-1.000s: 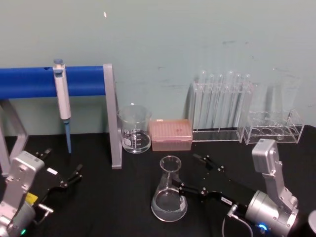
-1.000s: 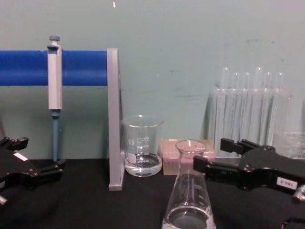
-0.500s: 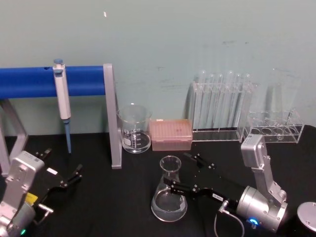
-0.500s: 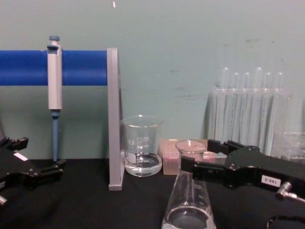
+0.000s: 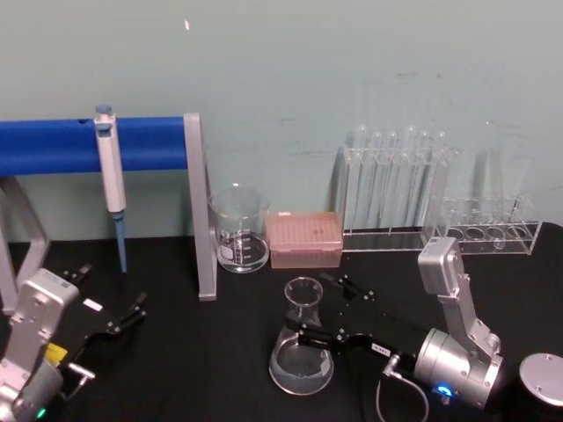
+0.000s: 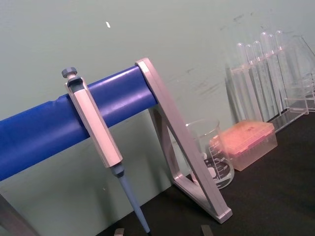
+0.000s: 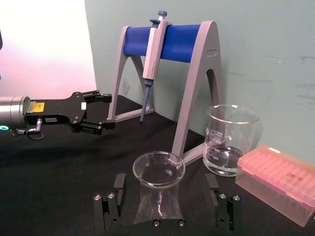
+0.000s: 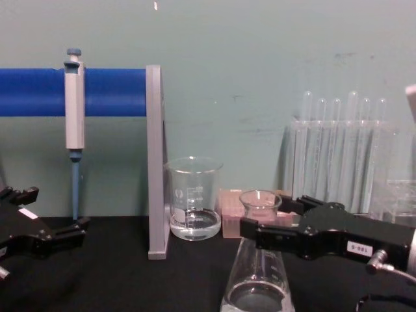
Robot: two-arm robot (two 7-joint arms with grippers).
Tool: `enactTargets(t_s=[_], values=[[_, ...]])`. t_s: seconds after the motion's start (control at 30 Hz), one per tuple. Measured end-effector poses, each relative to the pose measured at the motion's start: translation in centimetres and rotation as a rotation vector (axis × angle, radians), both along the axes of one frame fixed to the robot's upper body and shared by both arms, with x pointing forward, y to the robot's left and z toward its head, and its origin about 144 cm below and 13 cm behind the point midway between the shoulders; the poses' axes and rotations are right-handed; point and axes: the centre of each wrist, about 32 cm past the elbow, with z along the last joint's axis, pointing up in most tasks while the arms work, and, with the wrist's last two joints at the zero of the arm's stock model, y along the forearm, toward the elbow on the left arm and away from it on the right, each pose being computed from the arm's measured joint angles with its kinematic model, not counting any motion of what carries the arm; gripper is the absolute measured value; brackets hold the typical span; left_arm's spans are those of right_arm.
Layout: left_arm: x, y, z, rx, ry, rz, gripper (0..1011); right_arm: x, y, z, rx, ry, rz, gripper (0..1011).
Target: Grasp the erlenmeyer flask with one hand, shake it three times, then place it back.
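Flask (image 5: 302,347) stands upright on the black table (image 5: 193,369), near the front and just forward of the pink tip box (image 5: 304,239). A little clear liquid seems to lie in its wide base, though that is hard to make out. The right claw (image 5: 313,305) reaches in level from the right and straddles the narrow neck below the rim. Its jaws are spread wide, one finger (image 7: 110,201) on each side. From the right wrist, glass and finger pads are apart on both sides, so it holds nothing. From the chest, the near finger (image 8: 266,235) crosses in front of the neck, and the flask's base is cut off by the lower edge. From the wrist, the base is likewise out of sight below the claw's body. Behind and to the left stands a beaker (image 5: 239,230) with a little liquid, beside the grey leg of a blue-barred stand (image 5: 149,145) that carries a pipette (image 5: 111,176). Test tubes in a clear rack (image 5: 396,189) stand at the back right. The left claw (image 5: 106,297) sits low at the table's left, well apart from the flask, its fingers spread and empty.
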Motion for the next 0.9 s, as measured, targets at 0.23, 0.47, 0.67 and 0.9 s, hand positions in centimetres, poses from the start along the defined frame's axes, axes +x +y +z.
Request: enactTargets(t_s=[0.23, 0.47, 0.67, 0.9], values=[[0.0, 0.0, 0.0, 0.0, 0.0, 0.0, 1001, 0.2, 0.0, -0.06, -0.009, 0.005, 0.005, 1000], [0.0, 0.0, 0.0, 0.0, 0.0, 0.0, 1001, 0.33, 0.03, -0.16, -0.014, 0.008, 0.007, 1000], [0.0, 0.0, 0.0, 0.0, 0.0, 0.0, 1001, 0.4, 0.06, -0.21, -0.015, 0.009, 0.011, 1000], [0.0, 0.0, 0.0, 0.0, 0.0, 0.0, 1001, 0.46, 0.15, -0.28, -0.017, 0.008, 0.019, 1000]])
